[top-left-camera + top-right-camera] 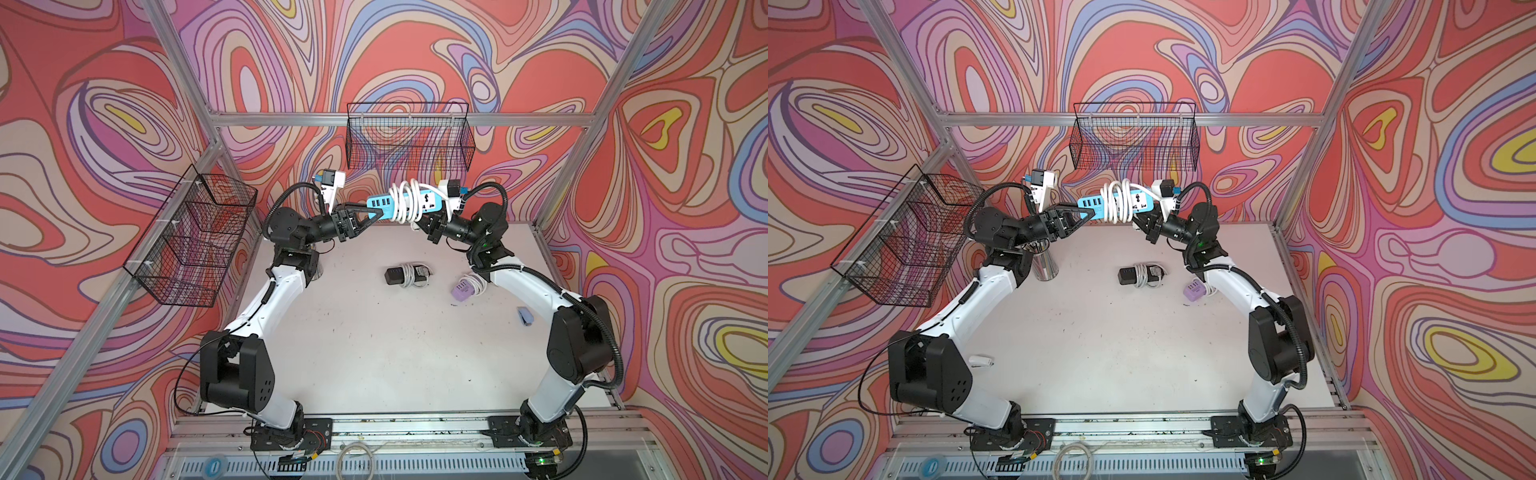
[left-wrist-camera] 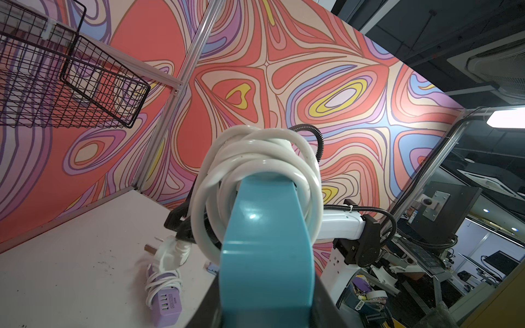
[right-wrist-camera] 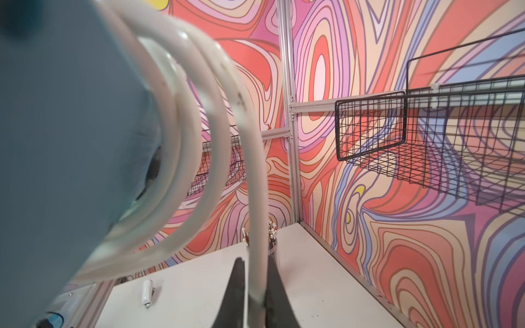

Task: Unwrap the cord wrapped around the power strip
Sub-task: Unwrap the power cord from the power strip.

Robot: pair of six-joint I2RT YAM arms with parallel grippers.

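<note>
You will find no legible text in any view. The purple power strip (image 2: 166,305), near the table's right edge, bears a small printed label beside its ports, too fine to read. The blue power strip (image 1: 432,203) shows no readable print. The round blue badge (image 1: 215,466) beyond the table's front edge carries one blurred oval mark.
</note>
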